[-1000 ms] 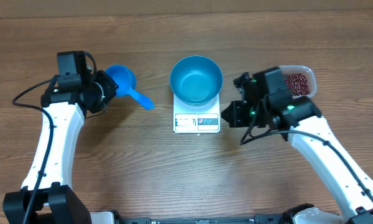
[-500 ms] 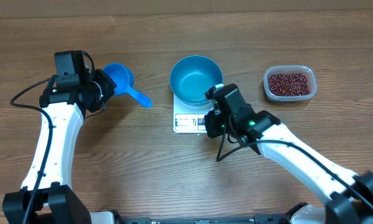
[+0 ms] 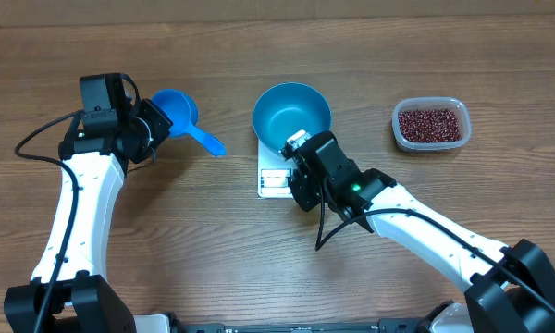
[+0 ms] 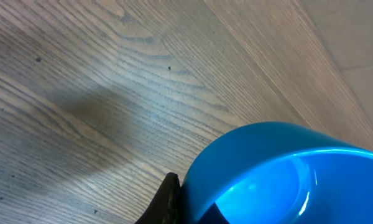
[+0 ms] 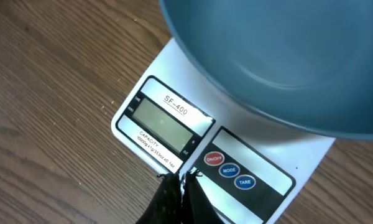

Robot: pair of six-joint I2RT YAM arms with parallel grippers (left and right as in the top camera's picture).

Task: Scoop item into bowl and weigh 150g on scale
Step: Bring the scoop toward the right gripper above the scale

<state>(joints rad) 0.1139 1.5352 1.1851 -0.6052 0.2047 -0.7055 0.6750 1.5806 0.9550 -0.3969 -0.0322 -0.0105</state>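
1. The scale (image 3: pixel 270 183) lies at the table's middle. The empty blue bowl (image 3: pixel 291 116) sits on its platform, and its display (image 5: pixel 165 124) looks blank.
2. The right gripper (image 5: pixel 177 190) hovers over the scale's front edge with its jaws pressed together on nothing. In the wrist view the tips are at the divide between display and button strip.
3. The red ON/OFF button (image 5: pixel 214 158) lies just ahead of the tips and a little to their right. The strip's long axis runs along the front edge, so a short nudge forward and to the right should bring the tips over it.
4. This is probably the switch-on or zeroing step, and the right arm is far nearer.
5. The beans (image 3: pixel 430 124) sit unscooped in the clear tub (image 3: pixel 397 129), well apart on the right.
6. The blue scoop (image 3: pixel 178 113) is held in the air on the left, its handle pointing towards the scale. The left gripper (image 3: pixel 157 128) is closed at the scoop's cup.
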